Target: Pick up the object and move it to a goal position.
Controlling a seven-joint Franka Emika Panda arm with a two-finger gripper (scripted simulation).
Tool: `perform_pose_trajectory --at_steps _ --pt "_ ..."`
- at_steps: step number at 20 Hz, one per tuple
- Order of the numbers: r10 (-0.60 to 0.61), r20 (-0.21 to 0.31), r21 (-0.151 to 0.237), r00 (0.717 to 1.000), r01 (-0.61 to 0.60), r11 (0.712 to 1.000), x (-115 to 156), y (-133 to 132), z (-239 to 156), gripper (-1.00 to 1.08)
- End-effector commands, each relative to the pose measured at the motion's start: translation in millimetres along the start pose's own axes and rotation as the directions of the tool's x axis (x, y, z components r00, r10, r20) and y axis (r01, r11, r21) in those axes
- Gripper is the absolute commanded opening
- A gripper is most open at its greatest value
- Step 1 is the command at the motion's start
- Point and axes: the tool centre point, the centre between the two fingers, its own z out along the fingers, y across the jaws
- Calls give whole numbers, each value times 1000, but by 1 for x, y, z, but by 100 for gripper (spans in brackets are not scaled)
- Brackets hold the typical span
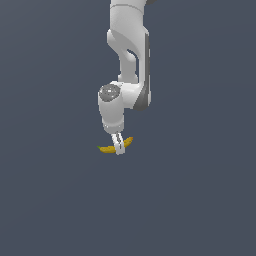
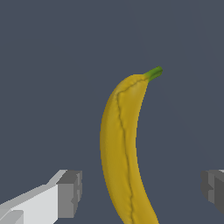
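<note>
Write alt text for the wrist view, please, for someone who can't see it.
A yellow banana with a green stem tip lies lengthwise between the two open grey fingers of the robot's claw, with a gap on either side. The background is a plain dark blue-grey surface.

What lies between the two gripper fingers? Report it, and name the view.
The banana lies between the fingers, with bare gaps on both sides of it; neither pad touches it. The wrist view shows this.
</note>
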Motion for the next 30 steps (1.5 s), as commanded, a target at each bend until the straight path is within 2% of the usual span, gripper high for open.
perform_pose_trajectory --at_steps 1,8,17,22,23,30 --pt "17 -1 0 1000 -17 1000 1 1 1 100" --pt "16 -1 0 1000 -16 1000 1 1 6 100" --pt "20 -1 0 1000 -20 1000 1 2 44 100" --pt "21 -1 0 1000 -21 1000 1 2 52 100" --pt "21 -1 0 1000 -21 1000 1 2 52 -100" --pt "21 -1 0 1000 -21 1000 1 2 52 -100"
